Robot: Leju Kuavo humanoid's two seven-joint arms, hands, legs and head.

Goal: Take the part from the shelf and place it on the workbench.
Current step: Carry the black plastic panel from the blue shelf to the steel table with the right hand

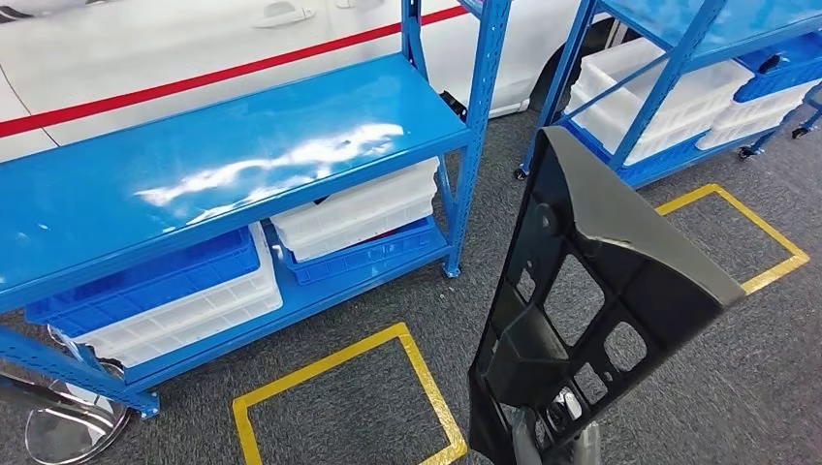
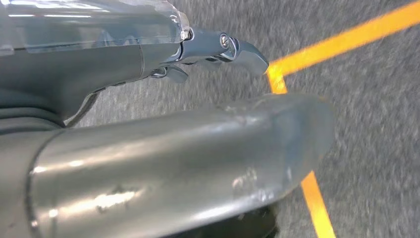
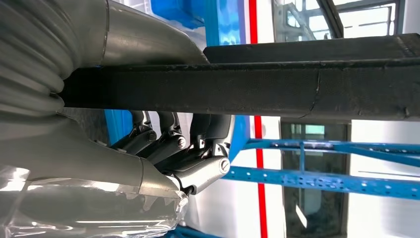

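In front of the blue shelf (image 1: 242, 160), raised above the grey carpet (image 1: 737, 387), the black part (image 1: 591, 300) stands nearly upright in the robot's right hand (image 3: 173, 158), whose fingers (image 3: 198, 171) are wrapped against its edge while the thumb sits on the other side, so the part is clamped between them. It looks like a moulded plastic bracket: a roughly triangular plate with ribs and cut-out windows, probably stiff and fairly light for its size, with a matt, slightly grainy skin that should not slip easily. The hold is low at one corner, so the long upper end may lever and sway; a grip along a thick rib or the rim near the middle would steady it better, and the thin webs between the windows seem the likeliest places to crack if knocked. The left hand (image 2: 218, 49) hangs over the carpet beside a yellow floor line (image 2: 317, 198), holding nothing, fingers loosely extended. Below the shelf's bare glossy top lie blue and white crates (image 1: 184, 291); behind it stands a white car with a red stripe (image 1: 223, 68); to its right is a second blue rack (image 1: 679, 87) with more bins. No workbench shows, so a turn seems needed.
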